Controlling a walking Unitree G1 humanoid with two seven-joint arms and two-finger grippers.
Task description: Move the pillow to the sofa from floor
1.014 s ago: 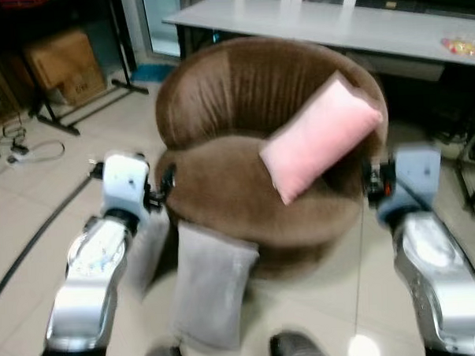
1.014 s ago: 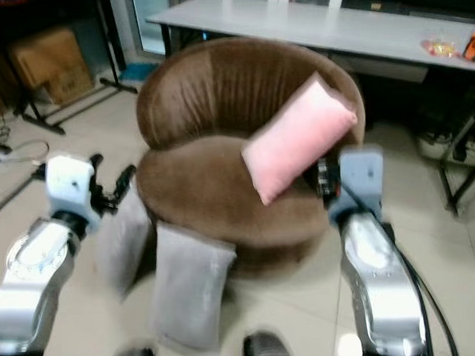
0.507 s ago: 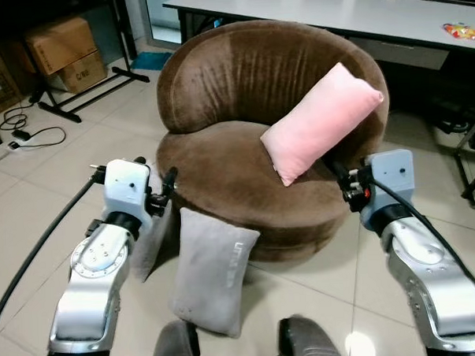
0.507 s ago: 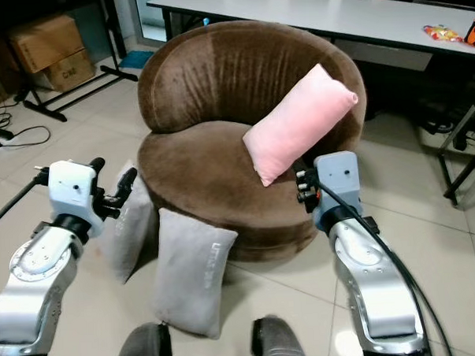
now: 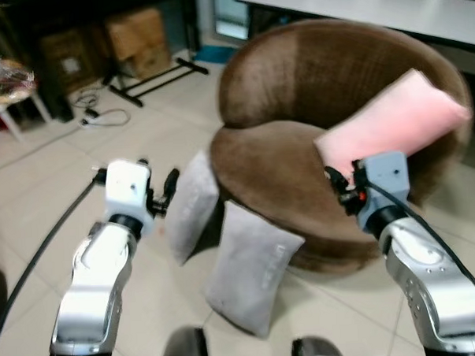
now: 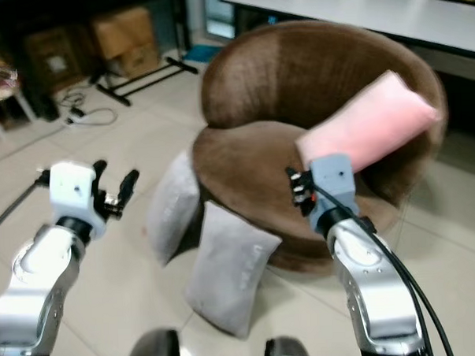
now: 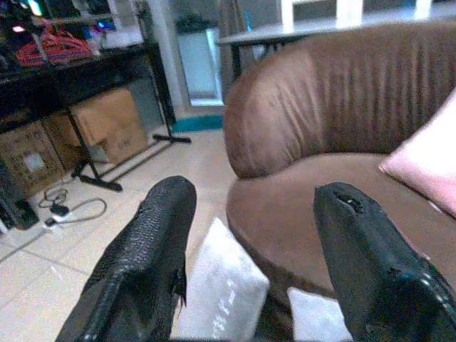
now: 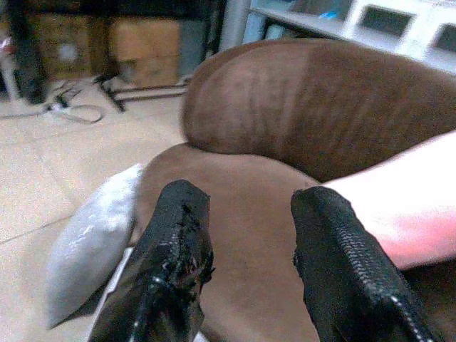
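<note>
From the left eye we see a round brown sofa (image 5: 330,142) on a pale tiled floor (image 5: 103,160). A pink pillow (image 5: 393,128) leans tilted against the sofa's backrest on our right side. Two grey pillows are on the floor at the sofa's front edge: a near grey pillow (image 5: 253,264) propped upright against the base, and a far grey pillow (image 5: 190,204) just beside it toward our left, also leaning on the sofa. Our left gripper (image 5: 161,193) hangs in the air close to the far grey pillow without touching it, its fingers spread. Our right gripper (image 5: 338,188) sits above the sofa seat, just below the pink pillow.

The right eye gives the same layout, with cardboard boxes (image 6: 121,29) and a black stand (image 6: 142,72) on the floor beyond the sofa, and a white table (image 6: 372,6) behind it.

In the left wrist view the two black fingers (image 7: 135,263) stand well apart, holding nothing; between them lie the sofa seat and the top of a grey pillow.

In the right wrist view the fingers (image 8: 171,263) are likewise parted and empty over the brown seat, the pink pillow beside one finger and a grey pillow low on the floor past the other.
</note>
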